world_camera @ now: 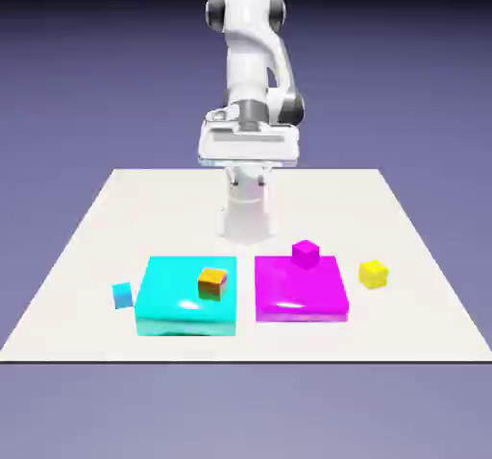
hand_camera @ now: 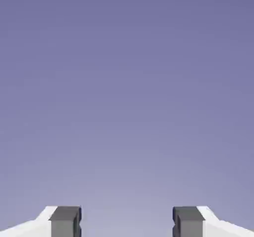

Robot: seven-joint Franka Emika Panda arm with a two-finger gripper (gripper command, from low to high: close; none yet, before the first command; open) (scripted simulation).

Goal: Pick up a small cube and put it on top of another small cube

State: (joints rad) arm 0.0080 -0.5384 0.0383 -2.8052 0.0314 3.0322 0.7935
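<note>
1. Nearest to you in the exterior view, the cyan slab [world_camera: 183, 303] lies flat on the table [world_camera: 86, 255], toward the view's left. The orange cube [world_camera: 212, 282] with coloured faces rests on top of it, near its far right corner.
2. Just off the cyan slab's left side, the small blue cube [world_camera: 122, 295] sits on the table, apart from the slab.
3. Beside the cyan slab, with a narrow gap between them, you see the magenta slab [world_camera: 299, 289] lying flat toward the view's right.
4. The small magenta cube [world_camera: 306, 253] stands at the far edge of the magenta slab, near the middle of that edge.
5. The yellow cube [world_camera: 374, 274] sits on the bare table just right of the magenta slab, not touching it, and well apart from the small magenta cube.
6. Farther back, the white arm [world_camera: 252, 63] rises from the middle of the table, and the hand hangs high above the table, well clear of every cube.
7. In the hand view, the gripper [hand_camera: 127, 221] shows its two grey fingers [hand_camera: 65, 220] spread wide apart, with nothing between them but plain blue-violet backdrop. You have no hold on anything.
</note>
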